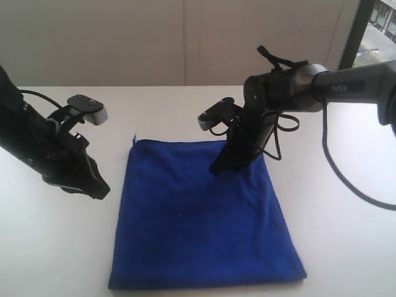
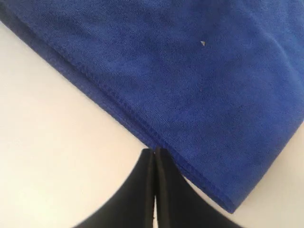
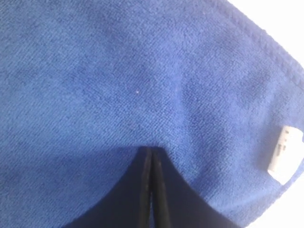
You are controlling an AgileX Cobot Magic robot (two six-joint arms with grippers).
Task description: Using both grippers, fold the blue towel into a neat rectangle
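The blue towel lies flat on the white table, folded into a rough rectangle with doubled edges. My left gripper hangs just off the towel's left edge, jaws shut and empty; in the left wrist view its tips sit at the stitched double edge of the towel. My right gripper is over the towel's far part, shut with nothing between its jaws. The right wrist view shows its tips against the blue towel, with the small white tag at a corner.
White table extends bare to the left and right of the towel. A pale wall stands behind, with a window strip at the far right. The right arm's black cable loops over the table at right.
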